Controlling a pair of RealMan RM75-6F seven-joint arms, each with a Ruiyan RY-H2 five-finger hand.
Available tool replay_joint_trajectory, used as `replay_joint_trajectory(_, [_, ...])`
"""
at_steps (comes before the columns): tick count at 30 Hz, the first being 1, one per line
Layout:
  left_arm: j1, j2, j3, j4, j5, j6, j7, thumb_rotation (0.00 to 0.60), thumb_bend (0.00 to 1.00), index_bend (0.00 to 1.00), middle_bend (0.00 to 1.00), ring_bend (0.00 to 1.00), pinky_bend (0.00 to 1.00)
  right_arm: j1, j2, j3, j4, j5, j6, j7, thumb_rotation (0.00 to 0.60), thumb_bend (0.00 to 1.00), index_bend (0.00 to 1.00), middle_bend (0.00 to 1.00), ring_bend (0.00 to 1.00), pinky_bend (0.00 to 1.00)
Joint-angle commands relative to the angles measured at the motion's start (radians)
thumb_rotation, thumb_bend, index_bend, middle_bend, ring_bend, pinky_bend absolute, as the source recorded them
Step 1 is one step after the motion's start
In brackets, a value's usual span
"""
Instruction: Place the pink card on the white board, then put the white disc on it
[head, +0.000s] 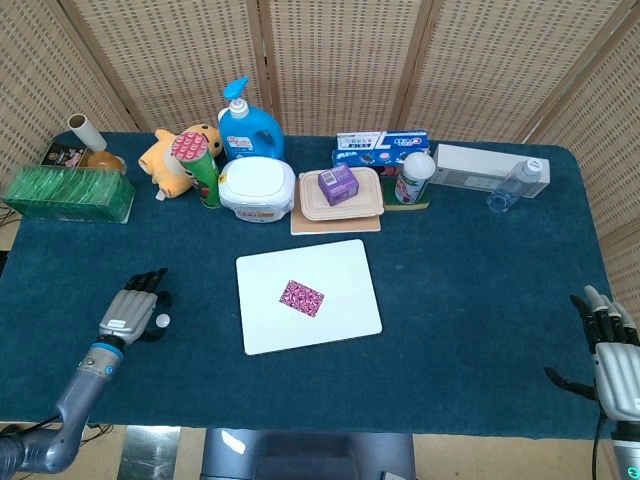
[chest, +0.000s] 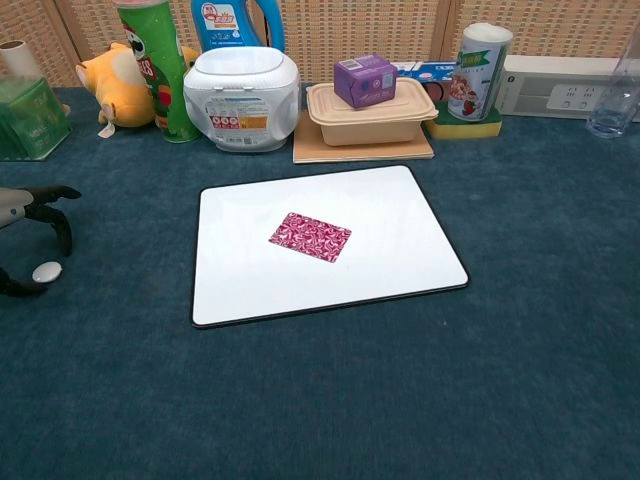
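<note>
The pink patterned card lies flat near the middle of the white board. A small white disc lies on the blue cloth well left of the board. My left hand hovers at the disc, fingers arched over it and thumb low beside it, with a gap showing. Most of that hand is cut off at the chest view's left edge. My right hand hovers at the table's near right corner, fingers spread and holding nothing.
Along the back stand a green box, plush toy, chips can, blue bottle, white tub, beige lunchbox with a purple box, a can, power strip and clear bottle.
</note>
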Motion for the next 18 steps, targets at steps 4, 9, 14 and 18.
replay_joint_trajectory(4, [0.009,-0.002,-0.011,0.006,0.01,-0.012,-0.002,0.6,0.23,0.48,0.0,0.0,0.06,0.0,0.001,-0.001,0.0,-0.002,0.0,0.003,0.561,0.0,0.04,0.0,0.0,0.0])
replay_joint_trajectory(9, [0.014,-0.004,-0.021,0.006,0.018,-0.019,0.003,0.6,0.24,0.53,0.0,0.0,0.06,0.0,0.0,-0.001,0.0,-0.002,0.0,0.001,0.562,0.0,0.04,0.0,0.0,0.0])
replay_joint_trajectory(14, [0.018,0.003,-0.035,-0.01,0.029,-0.019,0.005,0.6,0.24,0.53,0.0,0.0,0.06,0.001,-0.001,-0.001,0.0,-0.001,-0.001,-0.001,0.565,0.0,0.04,0.0,0.0,0.0])
replay_joint_trajectory(18, [0.012,0.014,-0.053,-0.039,0.031,-0.021,0.012,0.6,0.24,0.53,0.0,0.0,0.06,0.001,-0.001,-0.001,0.0,-0.001,-0.002,0.0,0.565,0.0,0.04,0.0,0.0,0.0])
